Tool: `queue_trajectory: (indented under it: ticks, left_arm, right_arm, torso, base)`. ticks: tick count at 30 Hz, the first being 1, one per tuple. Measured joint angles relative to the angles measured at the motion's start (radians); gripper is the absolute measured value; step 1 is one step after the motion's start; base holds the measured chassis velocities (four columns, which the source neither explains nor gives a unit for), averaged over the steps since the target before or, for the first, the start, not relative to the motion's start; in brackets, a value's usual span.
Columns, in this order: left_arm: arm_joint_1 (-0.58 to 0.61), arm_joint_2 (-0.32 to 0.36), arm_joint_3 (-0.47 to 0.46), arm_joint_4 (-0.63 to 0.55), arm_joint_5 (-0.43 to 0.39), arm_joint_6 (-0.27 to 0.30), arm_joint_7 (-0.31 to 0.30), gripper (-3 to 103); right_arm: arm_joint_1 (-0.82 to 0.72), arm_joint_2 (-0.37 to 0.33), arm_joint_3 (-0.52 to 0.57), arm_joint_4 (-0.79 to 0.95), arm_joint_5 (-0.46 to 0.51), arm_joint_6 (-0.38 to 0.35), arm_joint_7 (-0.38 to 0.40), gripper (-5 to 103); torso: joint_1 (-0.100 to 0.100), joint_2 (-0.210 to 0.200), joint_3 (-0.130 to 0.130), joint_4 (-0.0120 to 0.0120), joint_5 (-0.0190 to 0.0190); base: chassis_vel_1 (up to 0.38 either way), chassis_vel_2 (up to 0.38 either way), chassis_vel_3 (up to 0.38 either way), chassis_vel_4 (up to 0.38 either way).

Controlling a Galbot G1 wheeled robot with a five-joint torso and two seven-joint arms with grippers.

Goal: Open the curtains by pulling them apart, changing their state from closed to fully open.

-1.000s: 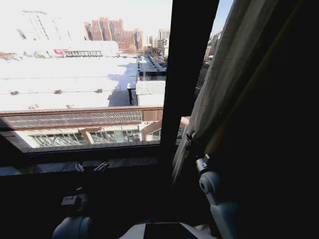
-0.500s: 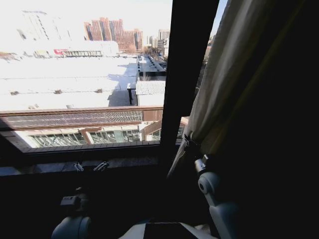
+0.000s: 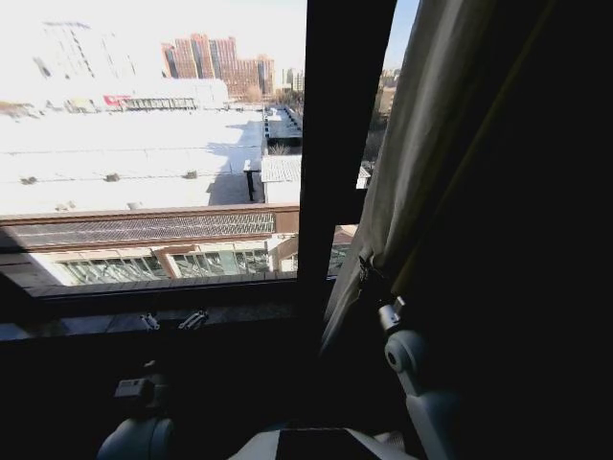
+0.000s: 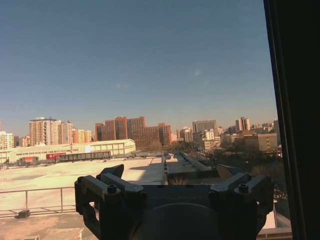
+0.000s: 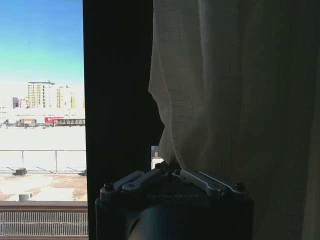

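Right gripper point(image 3: 365, 271): clamped on curtains point(image 3: 421, 144) edge at 3 o'clock; view shifted, grip unchanged. Left gripper point(image 3: 172, 321): open, idle.

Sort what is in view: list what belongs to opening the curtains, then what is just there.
Part of the job:
- curtain, bunched at the right of the window
- right gripper, shut on the curtain's edge
- left gripper, open, low by the sill

Just there:
- black window frame bar
- window sill
- buildings outside
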Motion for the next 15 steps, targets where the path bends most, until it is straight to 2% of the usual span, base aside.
queue_trajectory:
  ticks: [6, 15]
  left_arm:
    - [0.003, 0.0, -0.002, -0.003, 0.0, -0.001, 0.0, 100]
    - [0.006, -0.001, -0.002, -0.005, 0.001, -0.005, 0.0, 100]
  right_arm:
    - [0.0, 0.001, 0.001, 0.001, 0.0, 0.0, -0.001, 0]
    - [-0.001, 0.002, 0.001, 0.001, -0.001, 0.001, -0.001, 0]
  torso:
    - [0.0, 0.0, 0.0, 0.0001, -0.0011]
    - [0.0, 0.0, 0.0, 0.0001, -0.0004]
  base:
    - [0.0, 0.0, 0.0, 0.0]
    - [-0.02, -0.022, 0.021, 0.022]
